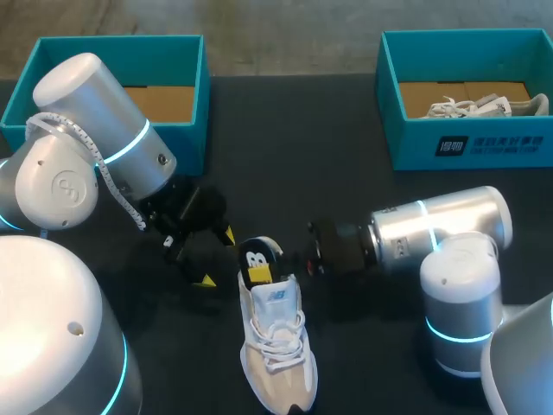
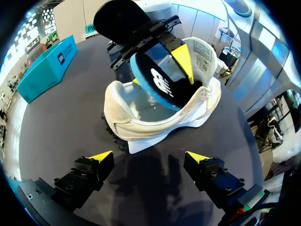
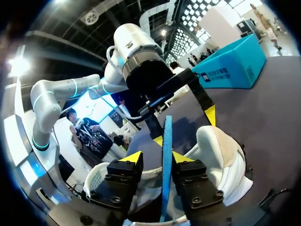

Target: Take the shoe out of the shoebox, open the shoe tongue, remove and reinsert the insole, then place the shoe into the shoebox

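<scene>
The left gripper [image 2: 149,157] lies nearest its wrist camera, its 2 yellow-tipped fingers spread wide with nothing between them. It sits low over the dark table [image 1: 294,147], just beside the heel of the shoe [image 1: 276,346] and not touching it. The shoe, a white sneaker, rests on its sole in the near middle of the table. Its long axis runs near to far, with the heel toward the far side and the toe toward the robot, angled slightly to the robot's right. The tongue [image 2: 204,52] stands raised at the front of the opening. The insole [image 1: 257,264], black with a blue edge, stands upright out of the heel opening, its lower end inside the shoe. The right gripper [image 3: 157,157] comes in from the shoe's right side and is still closing around this insole, 1 finger on each side. 2 teal shoeboxes stand at the far edge of the table. The left shoebox [image 1: 192,112] sits beyond the left arm [image 1: 86,138], and the right shoebox [image 1: 467,143] holds a second white shoe [image 1: 484,106]. A broad band of tabletop separates the 2 boxes, and another lies between the boxes and the shoe. The right arm [image 1: 449,233] occupies the near right side.
</scene>
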Motion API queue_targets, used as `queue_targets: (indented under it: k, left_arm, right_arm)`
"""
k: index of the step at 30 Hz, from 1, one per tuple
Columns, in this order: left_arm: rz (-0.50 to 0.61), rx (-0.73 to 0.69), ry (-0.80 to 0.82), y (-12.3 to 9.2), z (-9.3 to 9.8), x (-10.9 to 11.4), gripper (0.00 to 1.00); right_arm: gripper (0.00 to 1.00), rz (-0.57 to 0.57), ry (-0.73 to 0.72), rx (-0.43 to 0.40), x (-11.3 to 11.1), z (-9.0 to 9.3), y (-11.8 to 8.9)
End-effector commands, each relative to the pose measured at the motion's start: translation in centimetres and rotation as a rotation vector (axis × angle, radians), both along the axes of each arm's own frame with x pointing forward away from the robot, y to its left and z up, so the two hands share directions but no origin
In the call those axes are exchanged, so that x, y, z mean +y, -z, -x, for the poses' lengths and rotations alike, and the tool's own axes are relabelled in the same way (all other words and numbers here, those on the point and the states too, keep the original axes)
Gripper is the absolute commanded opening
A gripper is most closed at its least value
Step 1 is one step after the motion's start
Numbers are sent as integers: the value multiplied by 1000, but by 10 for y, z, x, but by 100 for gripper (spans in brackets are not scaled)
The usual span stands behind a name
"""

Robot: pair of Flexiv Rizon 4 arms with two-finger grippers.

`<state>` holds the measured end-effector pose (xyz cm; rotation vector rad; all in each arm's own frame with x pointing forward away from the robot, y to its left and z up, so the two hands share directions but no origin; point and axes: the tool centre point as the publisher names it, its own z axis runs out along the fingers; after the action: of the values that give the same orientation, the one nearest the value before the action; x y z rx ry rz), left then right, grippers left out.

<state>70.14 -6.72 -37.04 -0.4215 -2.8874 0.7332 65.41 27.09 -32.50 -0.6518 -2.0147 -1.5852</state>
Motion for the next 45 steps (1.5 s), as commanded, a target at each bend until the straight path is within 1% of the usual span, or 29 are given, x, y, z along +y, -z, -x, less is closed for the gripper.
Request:
queue_targets:
  k: [1,9,17,23,24,25,26,27,28,31,33,35,40,41,42,43,45]
  left_arm:
    - [-2,-1,0,0,0,0,100]
    - [-2,-1,0,0,0,0,100]
    - [-2,-1,0,0,0,0,100]
    - [-2,-1,0,0,0,0,100]
    - [-2,-1,0,0,0,0,100]
    - [-2,-1,0,0,0,0,100]
    - [-2,-1,0,0,0,0,100]
    - [-2,-1,0,0,0,0,100]
    - [-2,-1,0,0,0,0,100]
    - [-2,-1,0,0,0,0,100]
    - [-2,-1,0,0,0,0,100]
    - [-2,-1,0,0,0,0,100]
    - [-2,-1,0,0,0,0,100]
    - [-2,-1,0,0,0,0,100]
    - [-2,-1,0,0,0,0,100]
    - [-2,-1,0,0,0,0,100]
    - [-2,-1,0,0,0,0,100]
  right_arm:
    - [0,14,-7,6,6,-4,0]
    - [0,30,8,39,2,1,9]
    - [0,40,26,76,-1,13,21]
    - [0,47,39,87,-3,17,22]
    - [7,45,41,86,-3,17,21]
    - [23,44,42,83,-3,16,19]
    - [40,43,43,78,-2,16,18]
    - [47,42,43,74,-2,15,17]
    - [77,42,41,65,-1,14,15]
    - [69,45,38,50,2,9,10]
    - [56,49,36,41,4,6,7]
    - [50,50,32,37,5,3,6]
    - [39,48,29,33,5,-4,5]
    - [33,48,30,34,5,-5,6]
    - [18,49,32,40,4,-6,6]
    - [0,50,35,46,4,-7,7]
    - [0,53,38,53,4,-7,8]
